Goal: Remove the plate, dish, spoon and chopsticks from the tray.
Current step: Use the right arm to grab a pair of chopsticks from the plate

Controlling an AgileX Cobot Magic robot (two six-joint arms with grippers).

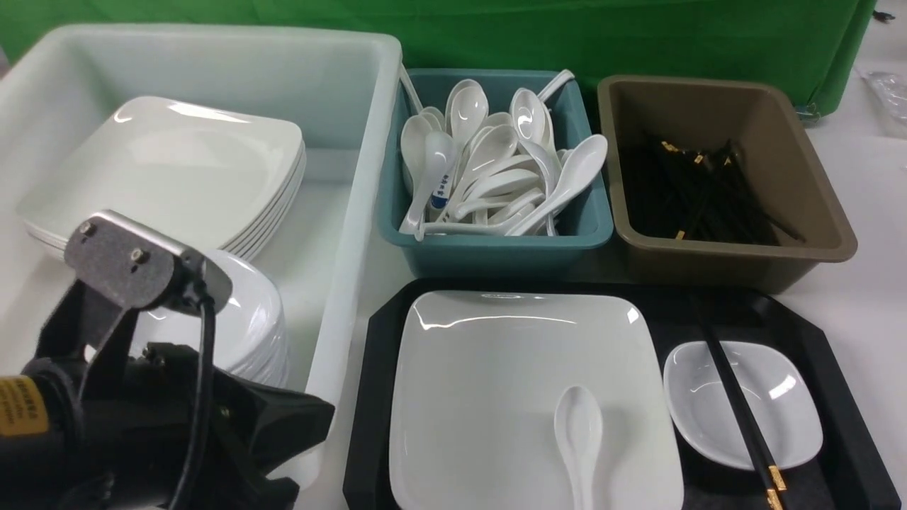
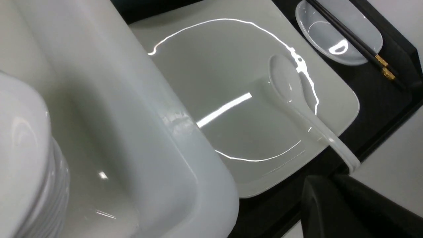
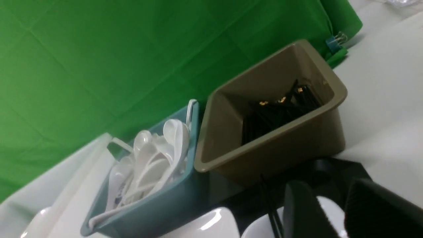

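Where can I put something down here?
Bare table right of the brown bin, and tub floor between the plate stack and the tub's right wall. Crowded: the teal bin is full of spoons; plate and dish fill the tray.

Open air over the tray (image 1: 368, 397) — plate (image 1: 496, 382), spoon (image 1: 577, 432), dish (image 1: 786, 411) and chopsticks (image 1: 742, 411) lie uncovered, reachable from above. The teal bin (image 1: 496, 248) and brown bin (image 1: 730, 262) wall its far edge; the white tub (image 1: 351, 234) crowds its left side, with the left arm (image 1: 142, 411) low over it. Right of the tray — bare surface (image 1: 871, 297).
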